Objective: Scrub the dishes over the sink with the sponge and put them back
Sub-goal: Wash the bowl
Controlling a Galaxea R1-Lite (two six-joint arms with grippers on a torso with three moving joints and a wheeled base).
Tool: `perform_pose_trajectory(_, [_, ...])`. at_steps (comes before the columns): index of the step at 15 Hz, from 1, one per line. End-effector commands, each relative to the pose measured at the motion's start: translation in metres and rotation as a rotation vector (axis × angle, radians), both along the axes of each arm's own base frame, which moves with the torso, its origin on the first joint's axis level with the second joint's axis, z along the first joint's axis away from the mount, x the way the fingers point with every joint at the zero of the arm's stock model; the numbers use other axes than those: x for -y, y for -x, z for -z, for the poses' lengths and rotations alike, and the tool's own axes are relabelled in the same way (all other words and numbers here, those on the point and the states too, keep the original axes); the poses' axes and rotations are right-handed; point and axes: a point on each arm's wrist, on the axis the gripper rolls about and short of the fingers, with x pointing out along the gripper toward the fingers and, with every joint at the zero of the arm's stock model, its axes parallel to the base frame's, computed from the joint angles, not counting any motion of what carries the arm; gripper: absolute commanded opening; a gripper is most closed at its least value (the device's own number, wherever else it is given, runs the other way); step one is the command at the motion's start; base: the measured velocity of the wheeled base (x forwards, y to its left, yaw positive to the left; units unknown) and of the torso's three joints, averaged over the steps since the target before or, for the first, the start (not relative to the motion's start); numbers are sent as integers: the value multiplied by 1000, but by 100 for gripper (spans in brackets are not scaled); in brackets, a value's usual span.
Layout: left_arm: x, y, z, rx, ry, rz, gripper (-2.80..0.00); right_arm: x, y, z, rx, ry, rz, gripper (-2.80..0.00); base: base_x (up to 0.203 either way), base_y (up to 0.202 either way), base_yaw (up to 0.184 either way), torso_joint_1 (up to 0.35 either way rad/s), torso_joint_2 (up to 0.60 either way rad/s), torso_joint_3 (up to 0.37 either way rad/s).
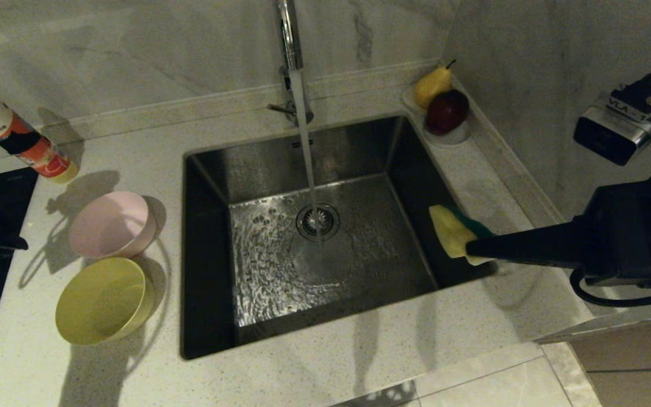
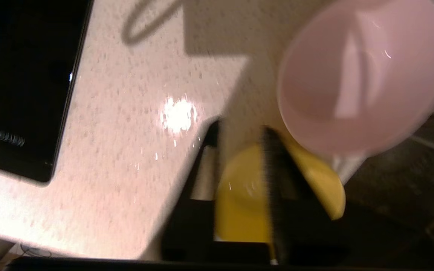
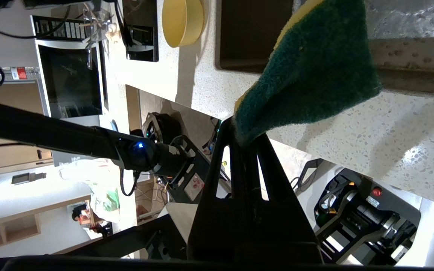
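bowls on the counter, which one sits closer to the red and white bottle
The pale pink bowl; it sits farther back, just below the bottle. The yellow bowl lies nearer the counter's front edge.

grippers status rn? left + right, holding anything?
Left gripper: open, holding nothing, to the left of both bowls.
Right gripper: shut on the sponge, at the sink edge.

Dim on my head feed; counter (image 1: 359, 362) shadowed; left wrist feed motion-blurred, glare spot mid-counter.
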Motion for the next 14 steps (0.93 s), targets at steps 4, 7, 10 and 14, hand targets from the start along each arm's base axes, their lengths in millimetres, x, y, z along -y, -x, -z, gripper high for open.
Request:
perform_pose_trajectory(4, [-9,-25,30,-88,69,-15,0,1,-2,6,-22,11,5,-280,0,0,0,0,0,0])
perform_pose_trajectory(7, [-8,-37,38,-78,105,-29,0,6,-4,9,-25,17,32,-280,0,0,0,0,0,0])
perform_pose_trajectory(10, [-10,-47,46,-77,152,-34,0,11,-3,8,-18,13,44,-280,0,0,0,0,0,0])
perform_pose_trajectory(14, [-6,-56,49,-63,192,-31,0,12,-1,6,-8,6,43,-280,0,0,0,0,0,0])
